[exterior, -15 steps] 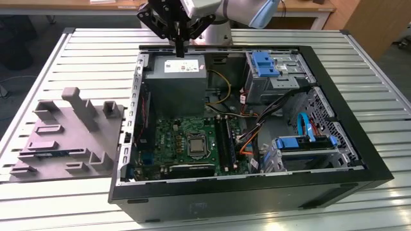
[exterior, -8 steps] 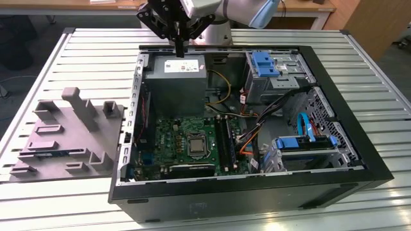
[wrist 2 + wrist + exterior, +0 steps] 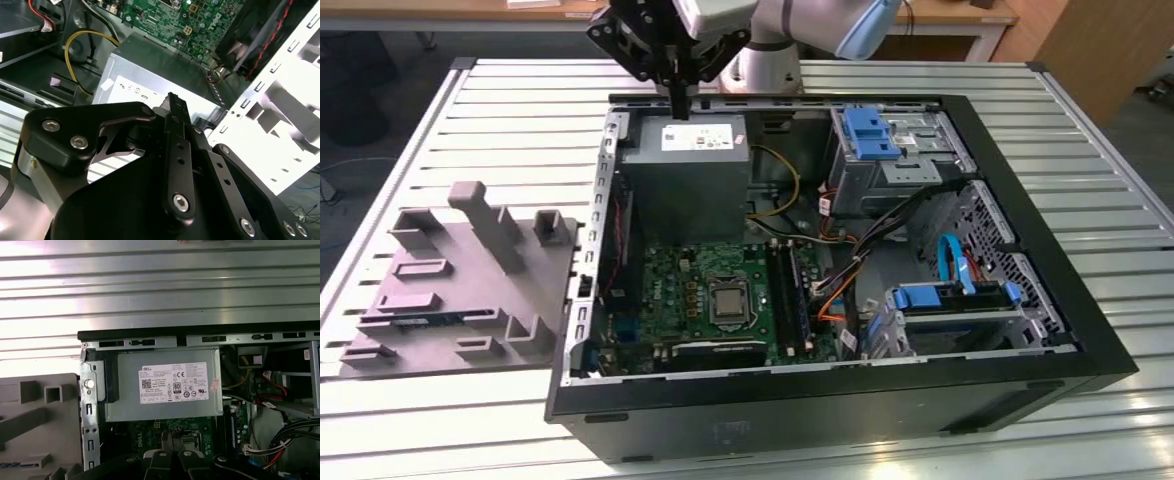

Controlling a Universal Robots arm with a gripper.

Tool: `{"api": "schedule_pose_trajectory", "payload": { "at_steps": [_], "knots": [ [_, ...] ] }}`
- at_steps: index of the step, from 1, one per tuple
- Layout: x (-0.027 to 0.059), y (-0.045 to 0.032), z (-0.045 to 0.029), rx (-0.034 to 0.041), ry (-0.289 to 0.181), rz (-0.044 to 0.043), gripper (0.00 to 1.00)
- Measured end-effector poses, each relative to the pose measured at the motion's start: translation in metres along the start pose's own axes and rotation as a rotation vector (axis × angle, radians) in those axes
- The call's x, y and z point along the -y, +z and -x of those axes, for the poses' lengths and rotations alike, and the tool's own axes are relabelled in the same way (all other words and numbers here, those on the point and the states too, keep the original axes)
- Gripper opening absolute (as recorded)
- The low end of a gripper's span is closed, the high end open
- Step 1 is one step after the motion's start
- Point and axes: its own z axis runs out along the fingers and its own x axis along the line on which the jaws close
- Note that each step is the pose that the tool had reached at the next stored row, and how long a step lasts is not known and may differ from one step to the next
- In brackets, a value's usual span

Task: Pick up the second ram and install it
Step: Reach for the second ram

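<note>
Exterior view, slatted metal table (image 3: 1067,150), open computer case (image 3: 787,412), fingers (image 3: 678,100) closed

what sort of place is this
Probably a robotics lab or assembly test bench: an open desktop computer case lies on a slatted metal table, a grey parts fixture beside it, a robot arm above.

The second ram (image 3: 432,319) is a thin, flat, bluish stick lying lengthwise in a low slot of the grey holder block (image 3: 480,260). The block sits on the worktop (image 3: 494,110) at the exterior view's left, just outside the open computer case (image 3: 854,400). Only the stick's narrow upper edge shows, level, in the block's near half. The first wrist view shows a sliver of that edge (image 3: 14,465). Its label and chips are too small to tell.
</note>
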Motion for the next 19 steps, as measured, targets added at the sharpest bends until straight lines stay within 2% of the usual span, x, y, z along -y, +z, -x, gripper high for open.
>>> {"api": "schedule_pose_trajectory", "payload": {
  "at_steps": [19],
  "knots": [
    [0.0042, -0.0002, -0.0541, 0.0147, -0.001, 0.0012, 0.11]
  ]
}}
